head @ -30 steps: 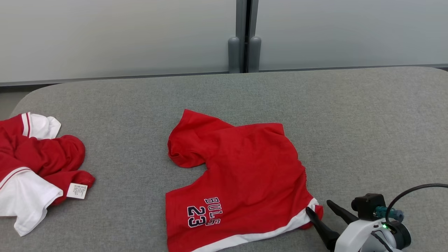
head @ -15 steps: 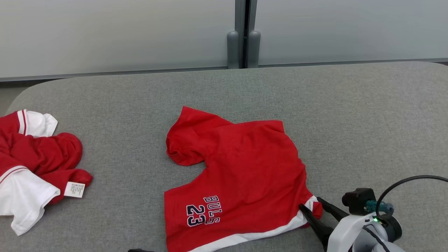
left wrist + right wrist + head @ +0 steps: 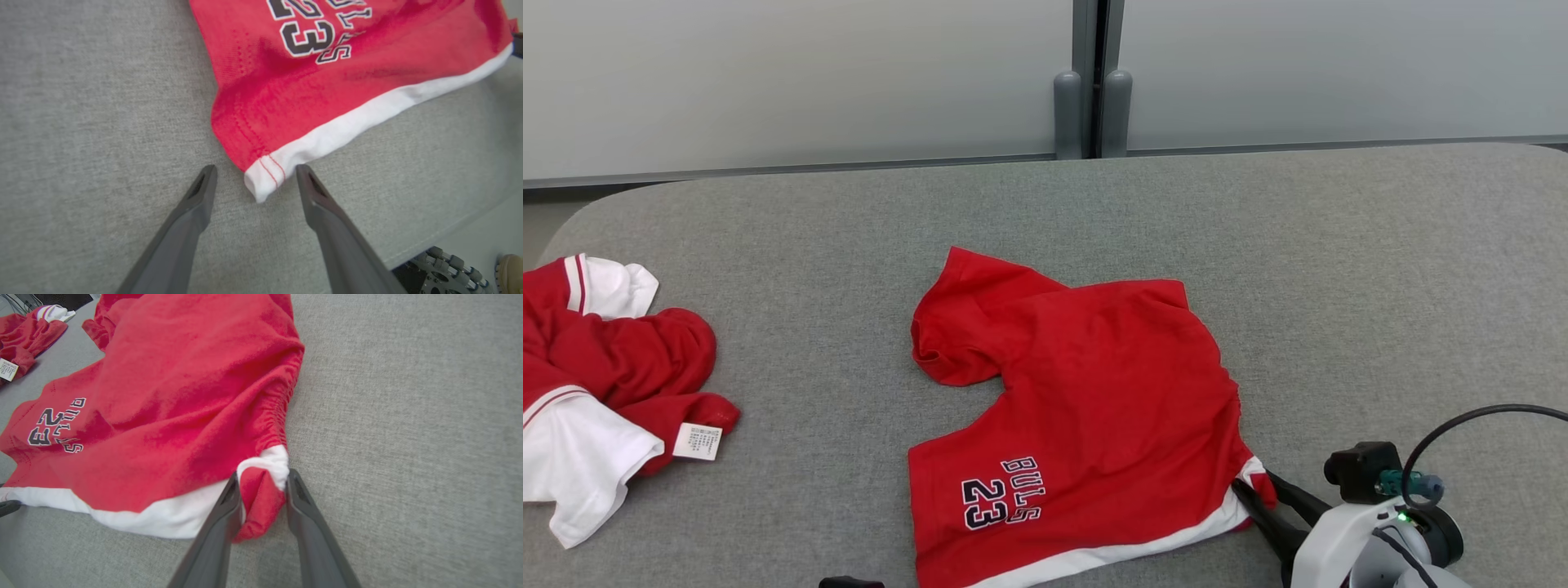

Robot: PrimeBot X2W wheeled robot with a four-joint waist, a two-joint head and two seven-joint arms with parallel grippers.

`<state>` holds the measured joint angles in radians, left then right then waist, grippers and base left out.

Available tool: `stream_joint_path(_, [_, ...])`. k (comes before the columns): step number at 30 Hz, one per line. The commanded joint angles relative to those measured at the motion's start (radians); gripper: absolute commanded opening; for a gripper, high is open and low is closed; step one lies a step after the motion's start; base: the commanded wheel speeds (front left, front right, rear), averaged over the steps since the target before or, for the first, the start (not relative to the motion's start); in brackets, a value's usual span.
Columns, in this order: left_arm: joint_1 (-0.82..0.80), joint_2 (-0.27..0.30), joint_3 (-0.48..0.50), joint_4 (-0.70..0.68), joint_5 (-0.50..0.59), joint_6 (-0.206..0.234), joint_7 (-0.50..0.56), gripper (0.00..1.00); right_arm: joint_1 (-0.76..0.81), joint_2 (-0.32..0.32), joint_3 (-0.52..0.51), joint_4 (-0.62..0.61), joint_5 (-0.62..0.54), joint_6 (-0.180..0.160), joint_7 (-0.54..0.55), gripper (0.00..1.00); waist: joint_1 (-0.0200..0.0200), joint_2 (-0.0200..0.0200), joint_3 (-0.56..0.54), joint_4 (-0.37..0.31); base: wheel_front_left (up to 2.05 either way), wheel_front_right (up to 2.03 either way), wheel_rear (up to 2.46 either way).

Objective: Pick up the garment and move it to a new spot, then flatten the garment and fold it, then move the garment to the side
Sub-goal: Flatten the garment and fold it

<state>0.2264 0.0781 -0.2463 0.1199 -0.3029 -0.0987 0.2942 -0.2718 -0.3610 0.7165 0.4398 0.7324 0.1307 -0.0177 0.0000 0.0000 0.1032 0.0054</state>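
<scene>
Head view puts the red jersey (image 3: 1086, 408) near the middle of the grey tabletop (image 3: 1380, 286), its white hem running along the near edge. The right end effector (image 3: 262, 475) is pinched onto the hem's right corner. The left end effector (image 3: 255, 169) stands wide apart, straddling the left corner and gripping nothing. A crumpled garment (image 3: 596, 392) lies at the left edge.

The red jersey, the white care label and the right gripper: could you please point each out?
red jersey (image 3: 1094, 392): head view, middle of its red body.
white care label (image 3: 697, 442): head view, centre of the tag.
right gripper (image 3: 262, 477): right wrist view, midway between its fingertips.
</scene>
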Motion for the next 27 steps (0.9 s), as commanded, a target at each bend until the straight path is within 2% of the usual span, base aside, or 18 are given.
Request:
stream_joint_path(1, [-0.007,-0.001,-0.006,0.016,-0.009,0.004,0.005,0.96,-0.009,-0.011,0.001,0.006,0.006,0.0,-0.004,0.48,0.0,0.0,0.0,-0.001,0.0,0.0,0.0])
stream_joint_path(2, [-0.006,-0.001,-0.009,0.017,-0.012,0.002,0.006,0.86,-0.009,-0.011,0.004,0.008,0.008,0.0,-0.004,0.47,0.0,0.0,-0.001,-0.002,0.0,0.0,0.0])
stream_joint_path(3, [-0.006,0.0,-0.012,0.017,-0.015,0.0,0.009,0.86,-0.01,-0.012,0.007,0.009,0.011,0.0,-0.004,0.45,0.0,0.0,0.0,-0.002,0.0,0.0,0.0])
stream_joint_path(4, [-0.005,0.002,-0.015,0.017,-0.018,-0.002,0.012,0.5,-0.012,-0.013,0.009,0.01,0.012,0.0,-0.005,0.43,0.0,0.0,0.002,-0.003,0.0,0.0,0.0])
stream_joint_path(5, [-0.005,0.001,-0.019,0.018,-0.02,-0.003,0.015,0.5,-0.014,-0.014,0.01,0.011,0.015,0.0,-0.005,0.4,0.0,0.0,0.003,-0.003,0.0,0.0,0.0])
stream_joint_path(6, [-0.005,0.003,-0.025,0.02,-0.021,-0.005,0.018,0.39,-0.016,-0.014,0.012,0.013,0.017,0.0,-0.005,0.33,0.0,0.0,0.003,-0.003,0.0,0.0,0.0])
stream_joint_path(8, [-0.007,0.006,-0.031,0.025,-0.033,-0.009,0.021,0.0,-0.018,-0.015,0.019,0.016,0.022,0.0,-0.003,0.13,0.0,0.0,0.003,-0.003,0.0,0.0,0.0])
stream_joint_path(9, [-0.008,0.008,-0.033,0.027,-0.034,-0.012,0.02,0.0,-0.018,-0.015,0.023,0.017,0.024,0.0,-0.001,0.0,0.0,0.0,0.002,-0.004,0.0,0.0,0.0])
stream_joint_path(14, [-0.011,0.012,-0.046,0.024,-0.065,-0.019,0.01,0.0,-0.025,-0.029,0.027,0.003,0.026,0.0,-0.017,0.0,0.0,0.0,-0.009,-0.008,0.0,0.0,0.0])
stream_joint_path(17, [0.0,0.014,-0.04,-0.026,-0.096,-0.022,0.008,0.0,-0.012,-0.06,-0.003,-0.044,0.03,0.0,-0.034,0.0,0.0,0.0,-0.019,-0.009,0.0,0.0,0.0])
stream_joint_path(21, [0.035,0.014,-0.014,-0.172,-0.158,-0.021,0.019,0.0,0.034,-0.118,-0.092,-0.192,0.044,0.0,-0.041,0.0,0.0,0.0,-0.026,-0.026,0.0,0.0,0.0])
stream_joint_path(27, [0.075,0.021,0.017,-0.463,-0.22,-0.006,0.053,0.0,0.148,-0.195,-0.285,-0.487,0.013,0.0,0.032,0.0,0.0,0.0,-0.023,-0.073,0.0,0.0,0.0])
